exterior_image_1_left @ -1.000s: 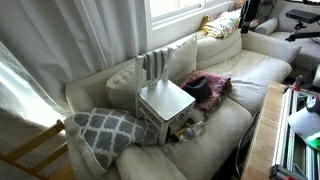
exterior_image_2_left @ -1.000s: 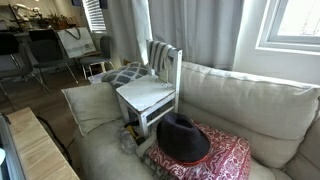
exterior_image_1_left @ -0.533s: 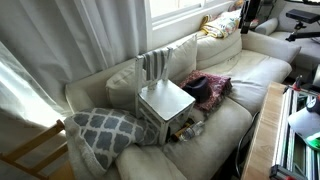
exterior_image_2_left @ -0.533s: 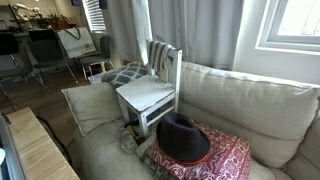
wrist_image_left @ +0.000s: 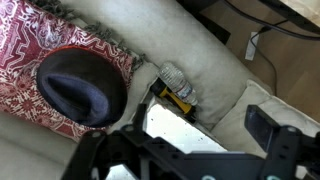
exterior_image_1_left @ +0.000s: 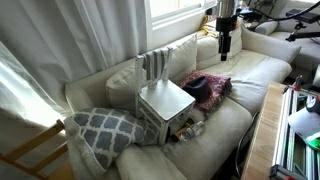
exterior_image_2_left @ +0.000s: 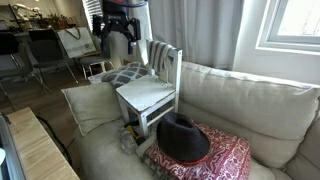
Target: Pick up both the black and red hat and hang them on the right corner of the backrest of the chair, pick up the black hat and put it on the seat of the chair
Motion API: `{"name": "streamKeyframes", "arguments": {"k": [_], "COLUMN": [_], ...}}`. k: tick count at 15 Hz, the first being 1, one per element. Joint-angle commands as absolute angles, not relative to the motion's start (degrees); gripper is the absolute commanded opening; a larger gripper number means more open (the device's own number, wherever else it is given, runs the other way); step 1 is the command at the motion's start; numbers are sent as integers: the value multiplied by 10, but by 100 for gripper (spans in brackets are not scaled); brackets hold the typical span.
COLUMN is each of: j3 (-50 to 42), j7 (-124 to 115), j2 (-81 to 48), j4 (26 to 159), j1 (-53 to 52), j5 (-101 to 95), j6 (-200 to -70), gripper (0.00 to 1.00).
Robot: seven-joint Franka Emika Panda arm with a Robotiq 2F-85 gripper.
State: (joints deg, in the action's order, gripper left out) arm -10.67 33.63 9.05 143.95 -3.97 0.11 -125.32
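The black hat (exterior_image_2_left: 183,137) lies brim down on a dark red patterned cloth (exterior_image_2_left: 222,160) on the sofa, next to the chair. It also shows in the wrist view (wrist_image_left: 82,88) and dimly in an exterior view (exterior_image_1_left: 196,82). The chair stands on the sofa, its seat (exterior_image_2_left: 143,95) (exterior_image_1_left: 163,98) (wrist_image_left: 172,124) bare and its slatted backrest (exterior_image_2_left: 164,62) (exterior_image_1_left: 155,64) upright. No red hat is in view. My gripper (exterior_image_2_left: 118,44) (exterior_image_1_left: 225,42) (wrist_image_left: 190,150) hangs open and empty, high above the sofa and apart from the hat and chair.
A grey lattice cushion (exterior_image_1_left: 105,132) (exterior_image_2_left: 125,73) lies beside the chair. A plastic bottle (wrist_image_left: 178,82) and a yellow item lie on the sofa at the chair's base. A wooden table edge (exterior_image_2_left: 35,150) (exterior_image_1_left: 262,140) runs along the sofa front. Curtains hang behind.
The arm and gripper have come well into both exterior views; earlier the arm just showed at the top edge of exterior view 1. The hat, cloth and chair have not moved.
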Motion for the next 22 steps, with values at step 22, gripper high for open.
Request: {"name": "streamKeyframes", "arguments": {"k": [22], "j3": [6], "j7": [437], "j2": [-448], "j4": [1133], "j1": [171], "j5": [-27], "j6": [-1463], "gripper": [100]}}
